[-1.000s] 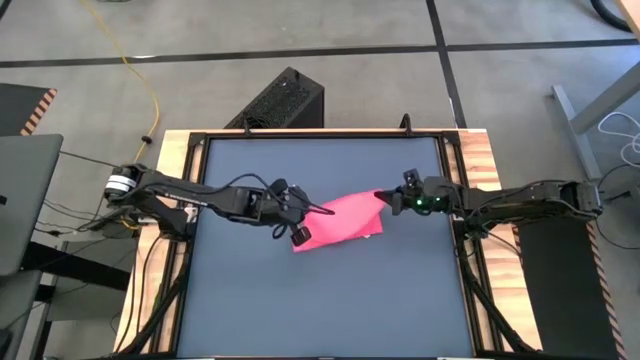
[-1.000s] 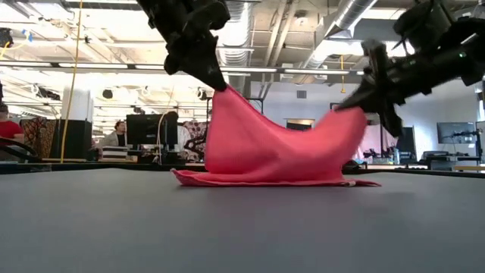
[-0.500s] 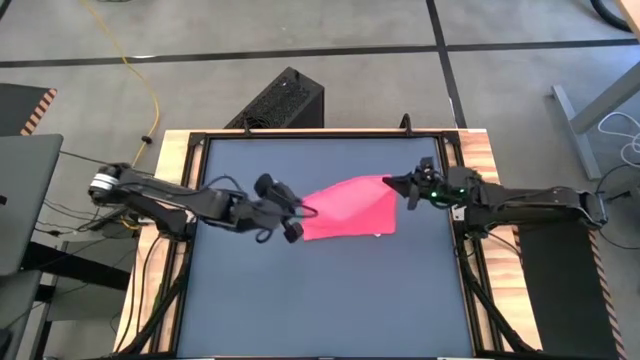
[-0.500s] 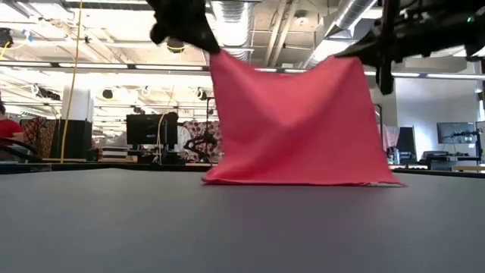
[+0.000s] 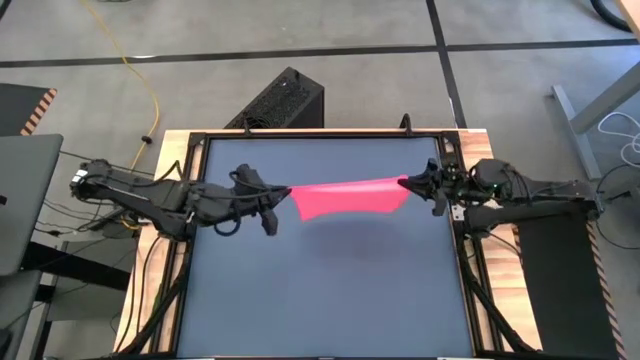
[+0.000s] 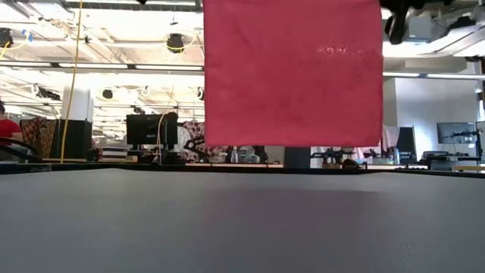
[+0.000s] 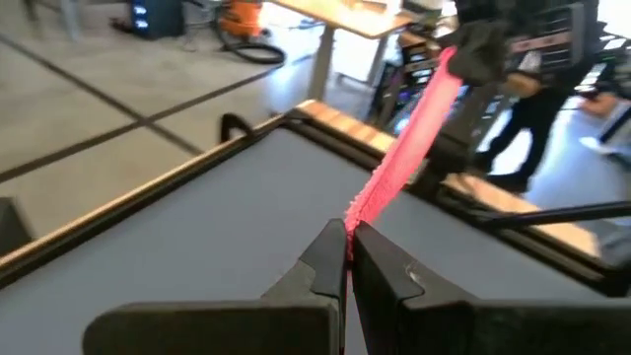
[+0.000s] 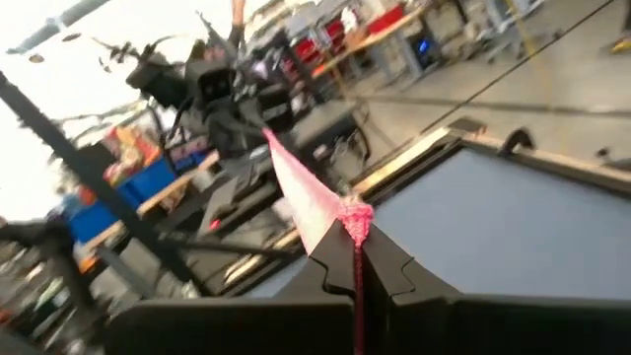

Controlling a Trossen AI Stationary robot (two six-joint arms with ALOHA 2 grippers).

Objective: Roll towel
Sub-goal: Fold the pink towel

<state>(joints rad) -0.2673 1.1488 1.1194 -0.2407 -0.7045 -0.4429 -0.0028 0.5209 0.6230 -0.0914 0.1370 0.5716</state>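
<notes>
A sec ago the towel sat partly on the table, w/ its bottom edge folded flat on the top and the middle sagging. Now it is lifted all the way up. In the low view the towel hangs in the air like a flat sheet, its bottom edge straight and clear of the table, w/ room showing under it. The two arms have also moved apart, so the cloth is pulled tight btwn them.

From above, the towel looks like a thin pink band over the far half of the table. The left gripper is pinched shut on its left corner. The right gripper is pinched shut on its right corner. In the left wrist view the dark fingers are pressed together on the pink edge, and the towel runs off in a line to the other arm. The right wrist view shows the same: fingers together, a bunched bit of pink towel in them.

The towel is bright pink, thin and soft, w/ a slightly fuzzy face. It looks about square. The table is dark grey, flat and smooth, w/ a black frame and pale wood strips at the sides.
</notes>
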